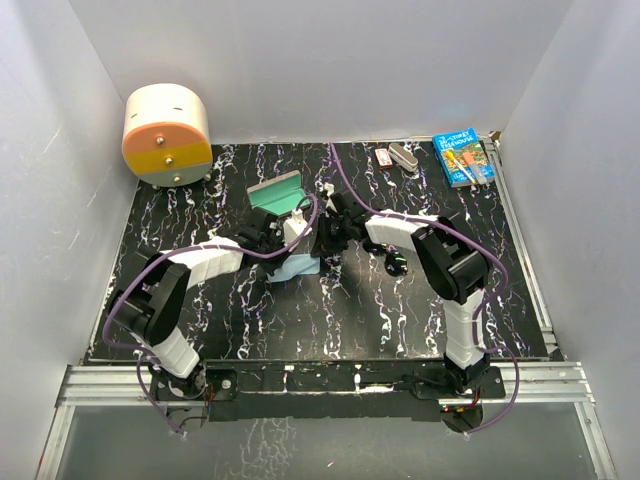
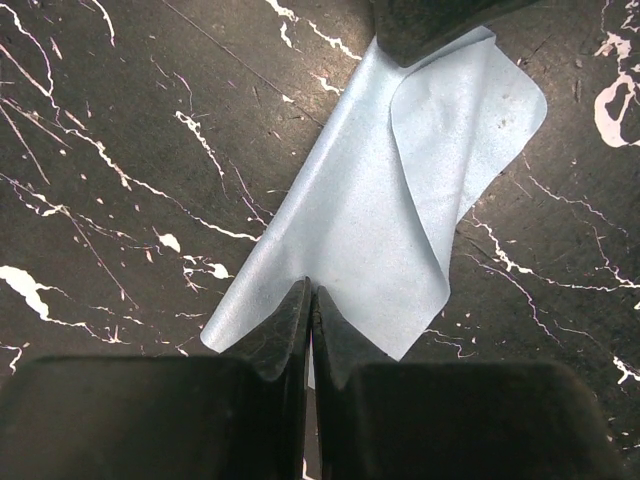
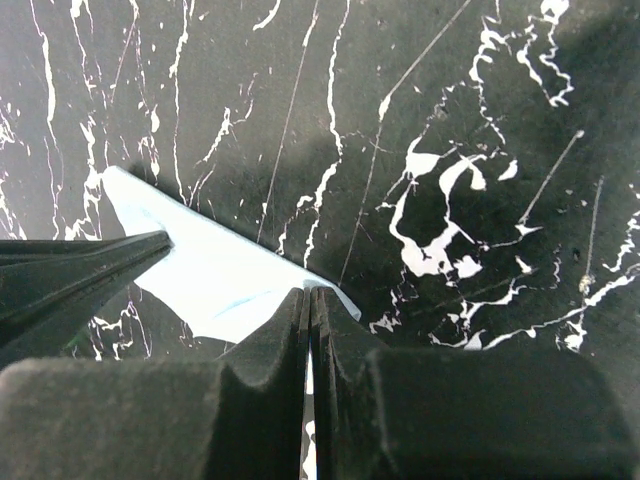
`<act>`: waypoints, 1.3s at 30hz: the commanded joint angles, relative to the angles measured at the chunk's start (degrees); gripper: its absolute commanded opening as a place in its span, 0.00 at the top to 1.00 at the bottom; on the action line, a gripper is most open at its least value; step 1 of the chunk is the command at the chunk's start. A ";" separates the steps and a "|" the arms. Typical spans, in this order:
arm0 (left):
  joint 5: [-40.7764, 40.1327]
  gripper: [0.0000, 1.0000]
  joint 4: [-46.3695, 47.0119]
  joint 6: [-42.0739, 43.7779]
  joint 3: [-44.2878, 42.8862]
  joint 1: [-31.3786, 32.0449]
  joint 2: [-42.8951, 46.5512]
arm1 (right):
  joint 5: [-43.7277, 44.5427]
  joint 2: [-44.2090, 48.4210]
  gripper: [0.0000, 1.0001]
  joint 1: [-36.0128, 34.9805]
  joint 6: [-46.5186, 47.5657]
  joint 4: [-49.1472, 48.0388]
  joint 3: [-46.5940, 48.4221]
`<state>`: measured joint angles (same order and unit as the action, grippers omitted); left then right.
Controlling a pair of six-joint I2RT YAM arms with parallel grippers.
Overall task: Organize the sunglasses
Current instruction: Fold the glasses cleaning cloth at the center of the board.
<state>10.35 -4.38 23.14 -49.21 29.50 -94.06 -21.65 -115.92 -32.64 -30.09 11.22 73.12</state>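
The light-blue cloth [image 1: 297,267] lies partly lifted on the black marble table, between both grippers. My left gripper [image 2: 311,290] is shut on the cloth's [image 2: 370,200] near edge. My right gripper [image 3: 309,292] is shut on another corner of the cloth [image 3: 215,275]. In the top view the left gripper [image 1: 285,243] and right gripper [image 1: 325,240] meet over the cloth. The grey-brown case [image 1: 277,190] lies open behind them, teal lining up. The black sunglasses [image 1: 393,262] appear as a small dark glossy shape right of the right gripper, hard to make out.
A round white, orange and yellow drawer box [image 1: 167,135] stands at the back left. A blue book [image 1: 463,158] and two small items [image 1: 395,157] lie at the back right. White walls close in three sides.
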 commanded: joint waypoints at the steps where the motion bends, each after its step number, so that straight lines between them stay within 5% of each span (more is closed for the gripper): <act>1: 0.47 1.00 -1.33 -0.44 0.11 -0.36 -1.58 | -1.88 2.21 0.92 0.77 2.49 -1.03 -1.36; 35: -0.96 1.00 -8.18 2.37 -6.09 -0.32 1.86 | -3.08 11.08 0.92 1.47 5.69 -0.85 -7.08; 38: -1.29 0.99 -9.42 2.65 -7.42 -0.32 3.67 | -1.35 12.47 0.86 1.83 5.78 -0.59 -6.84; 39: -1.51 0.91 -9.33 2.70 -7.54 -0.32 4.63 | -0.85 12.50 0.81 1.88 5.93 -0.55 -6.50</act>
<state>9.37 -10.87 24.71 -53.84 29.43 -94.72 -24.99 -107.33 -31.48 -25.58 12.23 65.76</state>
